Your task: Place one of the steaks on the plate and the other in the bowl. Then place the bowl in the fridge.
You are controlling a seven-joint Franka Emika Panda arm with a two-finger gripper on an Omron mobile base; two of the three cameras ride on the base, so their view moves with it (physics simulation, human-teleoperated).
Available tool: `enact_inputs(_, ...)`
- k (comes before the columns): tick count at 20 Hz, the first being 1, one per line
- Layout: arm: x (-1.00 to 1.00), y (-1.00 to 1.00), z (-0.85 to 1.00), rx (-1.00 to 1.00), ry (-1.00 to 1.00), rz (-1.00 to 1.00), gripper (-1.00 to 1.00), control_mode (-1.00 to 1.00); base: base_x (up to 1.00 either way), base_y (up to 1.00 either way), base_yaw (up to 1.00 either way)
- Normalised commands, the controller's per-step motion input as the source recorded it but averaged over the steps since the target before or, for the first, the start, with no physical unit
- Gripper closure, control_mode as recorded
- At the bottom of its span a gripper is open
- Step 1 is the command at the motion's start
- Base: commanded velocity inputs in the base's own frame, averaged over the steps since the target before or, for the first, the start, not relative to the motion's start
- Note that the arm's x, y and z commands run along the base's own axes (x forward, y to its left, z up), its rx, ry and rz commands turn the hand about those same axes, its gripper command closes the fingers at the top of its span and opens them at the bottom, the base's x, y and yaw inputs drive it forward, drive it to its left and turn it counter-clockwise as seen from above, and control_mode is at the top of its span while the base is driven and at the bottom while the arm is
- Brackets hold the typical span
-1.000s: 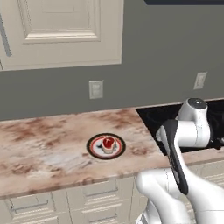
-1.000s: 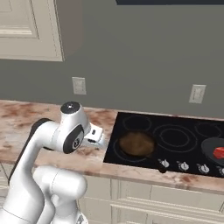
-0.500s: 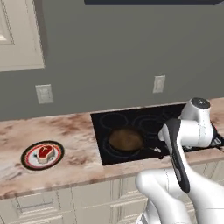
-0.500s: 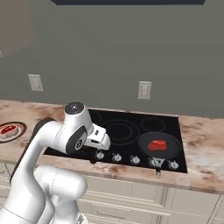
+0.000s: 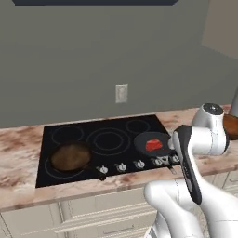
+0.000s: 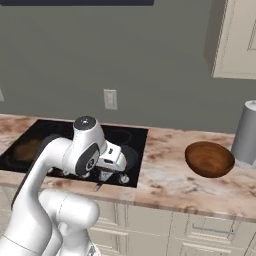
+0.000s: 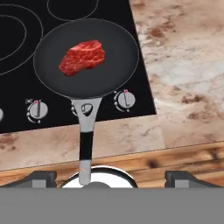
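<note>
One steak (image 7: 82,56) lies raw and red in a black round pan (image 7: 87,57) on the stove's front right burner; the same steak (image 5: 154,145) shows in the left base view. My gripper (image 7: 110,178) hovers open above the counter's front edge, over the end of the pan's handle (image 7: 86,135), with nothing between its fingertips (image 7: 41,177). The dark reddish-brown bowl (image 6: 209,158) stands empty on the marble counter to the right of the stove. The plate and the fridge are out of view.
A brown frying pan (image 5: 70,156) sits on the black cooktop (image 5: 107,139) at front left. Stove knobs (image 7: 124,99) line its front edge. A grey canister (image 6: 246,134) stands behind the bowl at the far right. A wall outlet (image 5: 121,93) is above the stove.
The base has driven to the right: the plate with its steak slid out of view on the left, and the stove, black pan and bowl came in. The gripper stayed open.
</note>
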Motion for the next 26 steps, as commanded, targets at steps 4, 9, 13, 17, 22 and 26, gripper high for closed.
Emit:
enact_inputs(4, 0.0, 0.0, 0.0, 0.0, 0.0, 0.0, -1.0, 1.0, 0.32, -0.3, 0.01)
enact_inputs(9, 0.11, 0.06, 0.0, 0.0, 0.05, 0.05, -1.0, -1.0, 0.16, 0.0, 0.0)
enact_inputs(13, 0.22, 0.44, 0.03, -0.04, 0.11, -0.01, -1.0, -1.0, 0.0, 0.0, 0.0)
enact_inputs(17, 0.31, 0.87, 0.0, -0.04, 0.01, -0.28, -1.0, -1.0, 0.0, 0.0, 0.0)
enact_inputs(22, 0.77, 0.84, 0.0, 0.0, 0.02, -0.45, -1.0, -1.0, 0.0, 0.0, 0.0)
enact_inputs(26, 0.88, 0.03, -0.01, 0.0, 0.25, -0.28, -1.0, -1.0, 0.0, 0.0, 0.0)
